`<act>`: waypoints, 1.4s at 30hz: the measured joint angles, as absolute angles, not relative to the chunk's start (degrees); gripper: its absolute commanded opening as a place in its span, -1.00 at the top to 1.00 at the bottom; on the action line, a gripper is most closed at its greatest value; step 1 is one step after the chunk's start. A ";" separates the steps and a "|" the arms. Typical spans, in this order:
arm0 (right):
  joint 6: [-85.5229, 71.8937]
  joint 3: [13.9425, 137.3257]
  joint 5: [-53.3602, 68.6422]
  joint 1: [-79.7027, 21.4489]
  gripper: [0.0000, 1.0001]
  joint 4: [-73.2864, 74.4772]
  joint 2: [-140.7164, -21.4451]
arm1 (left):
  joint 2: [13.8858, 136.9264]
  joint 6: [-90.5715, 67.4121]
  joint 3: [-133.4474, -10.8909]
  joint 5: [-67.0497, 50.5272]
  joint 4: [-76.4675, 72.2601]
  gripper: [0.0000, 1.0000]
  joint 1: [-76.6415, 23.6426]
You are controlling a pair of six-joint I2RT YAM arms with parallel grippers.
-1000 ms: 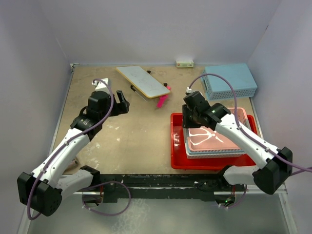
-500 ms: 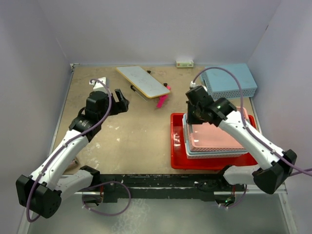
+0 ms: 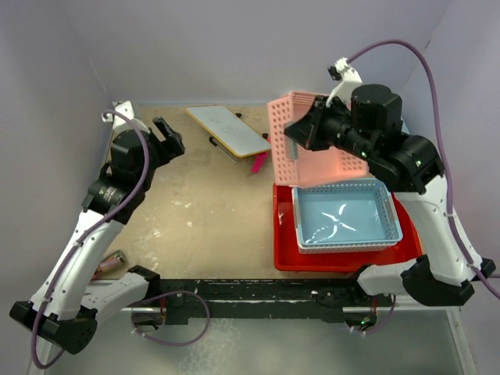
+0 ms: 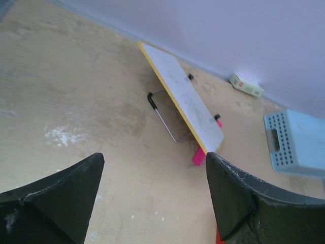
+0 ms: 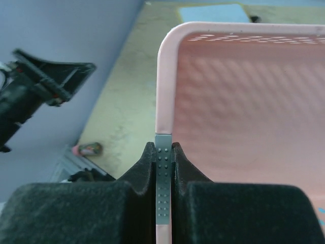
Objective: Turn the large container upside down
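Aloft, right end effector [image 5: 163, 148] pinching pink basket [image 3: 328, 166] rim, red tray [image 3: 283, 234] below.

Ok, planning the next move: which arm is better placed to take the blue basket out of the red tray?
Probably left: the left fingers are open and empty, though far from the tray, while the right fingers are clamped on the raised pink basket.

Overhead, left-wrist views apparently share whiteboard [image 3: 229, 130].
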State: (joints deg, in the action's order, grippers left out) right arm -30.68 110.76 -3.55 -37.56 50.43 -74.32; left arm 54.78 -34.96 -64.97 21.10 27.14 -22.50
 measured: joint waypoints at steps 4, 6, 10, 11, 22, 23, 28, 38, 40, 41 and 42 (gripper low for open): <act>-30.48 113.91 7.68 -38.09 1.00 42.87 -79.77 | 59.02 -36.53 -75.09 29.45 36.29 -0.59 -22.09; -30.44 114.06 12.14 -39.27 1.00 39.66 -82.65 | 59.90 -36.86 -77.34 32.01 39.59 -0.60 -20.08; -29.93 114.19 19.14 -44.47 1.00 36.32 -89.10 | 59.53 -36.64 -77.80 32.18 44.25 -0.60 -8.16; -29.80 114.13 20.64 -46.19 1.00 35.70 -90.59 | 59.44 -36.67 -77.80 32.23 45.34 -0.60 -5.32; -35.92 105.03 34.48 -57.25 1.00 19.16 -94.00 | 59.90 -39.48 -87.46 36.88 52.29 -0.61 -1.98; -37.17 103.72 35.24 -57.25 1.00 17.04 -94.06 | 60.42 -39.46 -90.45 37.52 52.21 -0.61 -1.98; -45.93 97.69 39.29 -57.25 1.00 4.56 -94.91 | 61.06 -38.96 -100.31 39.70 50.22 -0.62 -1.93; -68.47 81.36 48.80 -55.68 1.00 -24.43 -98.96 | 59.96 -34.72 -100.55 38.50 48.40 -0.62 -1.93; -75.61 76.44 49.98 -53.93 1.00 -32.67 -99.48 | 60.14 -34.09 -100.12 37.82 48.38 -0.62 -1.93; -79.53 73.76 50.61 -52.66 1.00 -37.93 -100.03 | 60.31 -33.58 -99.85 37.50 48.38 -0.62 -1.93; -83.79 71.35 50.72 -51.35 1.00 -42.89 -100.75 | 60.53 -33.26 -99.68 37.12 48.45 -0.62 -1.93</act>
State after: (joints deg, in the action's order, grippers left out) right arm -83.79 71.35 50.72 -51.35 -42.89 -100.75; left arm 60.53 -33.26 -99.68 37.12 48.45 -1.93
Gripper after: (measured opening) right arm 0.062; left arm 0.809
